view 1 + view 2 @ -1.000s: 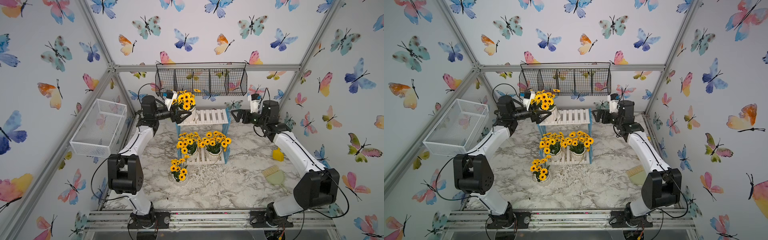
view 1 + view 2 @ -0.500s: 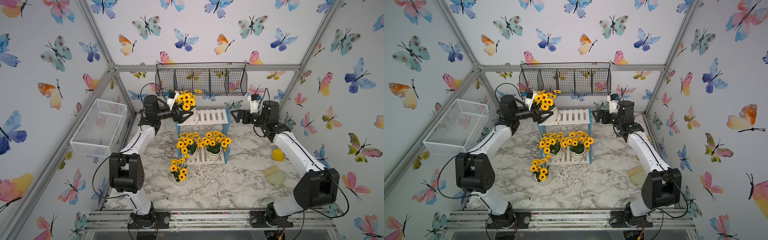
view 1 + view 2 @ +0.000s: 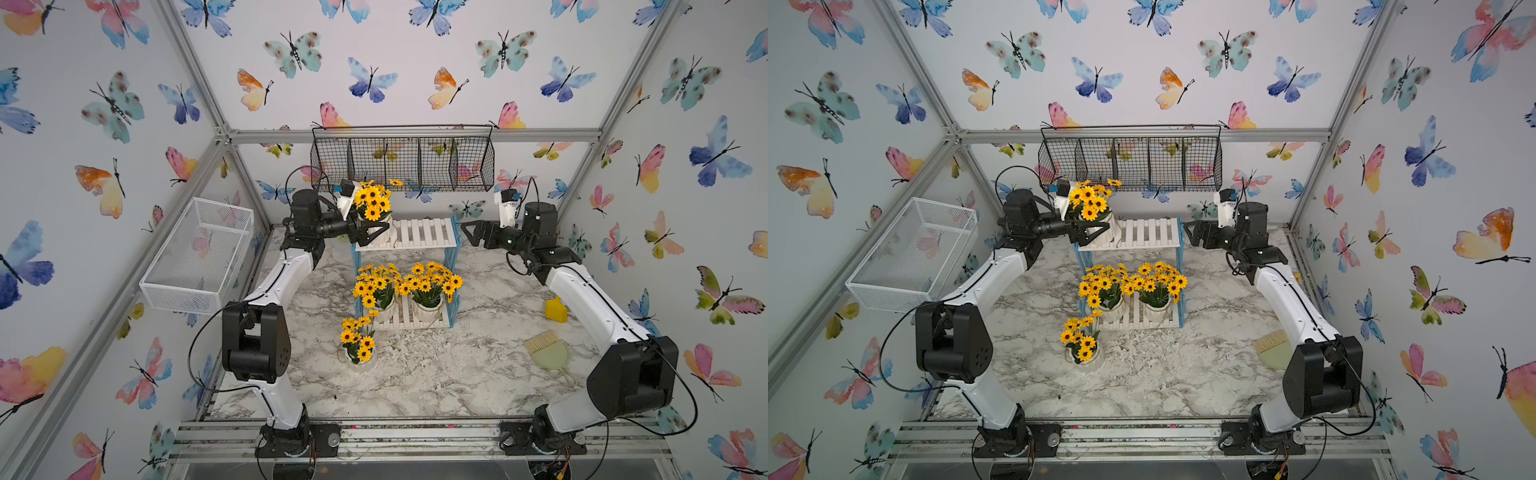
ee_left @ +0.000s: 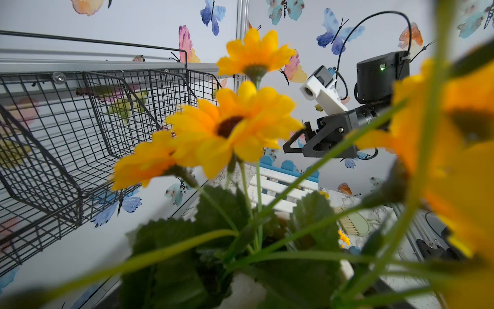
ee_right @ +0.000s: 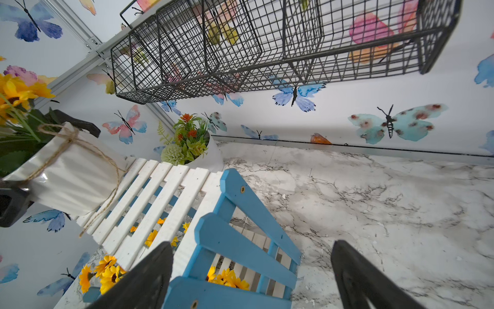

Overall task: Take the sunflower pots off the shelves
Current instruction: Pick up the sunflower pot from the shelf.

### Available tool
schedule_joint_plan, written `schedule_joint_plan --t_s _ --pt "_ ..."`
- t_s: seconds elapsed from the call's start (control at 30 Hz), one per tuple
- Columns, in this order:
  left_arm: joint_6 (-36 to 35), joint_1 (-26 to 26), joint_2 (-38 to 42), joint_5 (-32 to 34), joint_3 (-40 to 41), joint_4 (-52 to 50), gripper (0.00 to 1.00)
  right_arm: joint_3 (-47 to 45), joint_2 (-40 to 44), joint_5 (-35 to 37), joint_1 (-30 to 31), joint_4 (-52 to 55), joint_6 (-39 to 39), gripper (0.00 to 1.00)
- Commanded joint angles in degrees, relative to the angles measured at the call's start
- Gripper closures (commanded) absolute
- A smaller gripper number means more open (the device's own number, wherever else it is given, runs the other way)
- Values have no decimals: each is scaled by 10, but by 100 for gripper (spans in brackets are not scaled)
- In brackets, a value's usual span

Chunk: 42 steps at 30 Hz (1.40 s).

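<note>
- L pincer: jaws wide, straddling top-tier sunflower pot at L end of shelves; no squeeze evident.
- R pincer: wide open, empty, off shelves' R end.
- L arm nearer.

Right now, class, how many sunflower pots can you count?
4 sunflower pots: one on the top tier of the shelves, straddled by the left gripper; two on the bottom tier; one on the table in front. None seems hidden.

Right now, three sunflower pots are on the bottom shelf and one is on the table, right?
Not quite. The bottom shelf holds only two sunflower pots, not three, as both top views show. One pot does stand on the table.
</note>
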<state>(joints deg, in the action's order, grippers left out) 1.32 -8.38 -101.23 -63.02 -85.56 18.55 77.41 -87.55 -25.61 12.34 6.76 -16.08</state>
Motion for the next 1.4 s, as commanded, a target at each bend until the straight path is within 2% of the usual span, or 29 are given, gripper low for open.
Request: schedule_joint_plan --t_s 0.0,0.33,0.43,0.47,0.53,0.6,0.77,1.37 --pt "-6 -4 -3 4 -10 -5 9 -9 -4 -9 -2 -14 1 5" --pt "-25 -7 1 14 -6 -21 23 -14 -1 -9 -3 -14 3 7" --pt "-36 -9 1 21 -8 -34 32 -15 0 -9 -3 -14 4 7" --pt "-40 -9 2 21 -9 -38 36 -15 0 -8 -3 -14 4 7" --pt "-42 -11 2 25 -7 -38 73 -15 0 -9 -3 -14 5 8" --pt "-44 -12 2 29 -6 -38 84 -15 -1 -9 -3 -14 5 8" --pt "-45 -13 2 31 -5 -38 99 -16 0 -9 -3 -15 6 9" --pt "-25 -14 51 22 6 -1 100 -24 11 -9 -3 -15 8 9"
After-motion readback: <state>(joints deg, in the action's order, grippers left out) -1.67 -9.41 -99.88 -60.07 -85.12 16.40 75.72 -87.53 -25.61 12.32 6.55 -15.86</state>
